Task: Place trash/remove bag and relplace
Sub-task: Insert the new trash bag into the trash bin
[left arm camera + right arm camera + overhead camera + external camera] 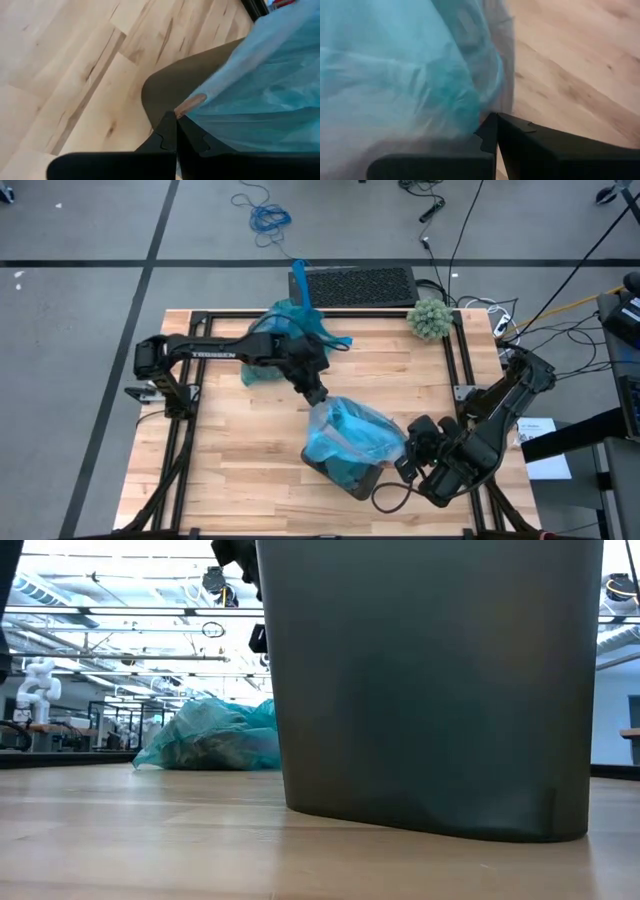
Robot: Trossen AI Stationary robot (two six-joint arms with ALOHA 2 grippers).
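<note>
Fitting a fresh bag point(352, 435) over the bin point(345, 475): both pincers, left point(318, 397) and right point(404, 459), pinch it closed; full bag point(285, 340) already out.

The bin point(345, 472) is standing on the table point(230, 480), toward its front right. A bag point(352, 432) is sitting in the bin's mouth. A second, filled bag point(285, 330) is lying behind and left of the bin, near the table's back edge. A fuzzy ball point(431, 318) is resting behind the bin, at the back right corner.

A robotics lab: white robot arm point(38, 680), floor cables point(268, 218).
</note>
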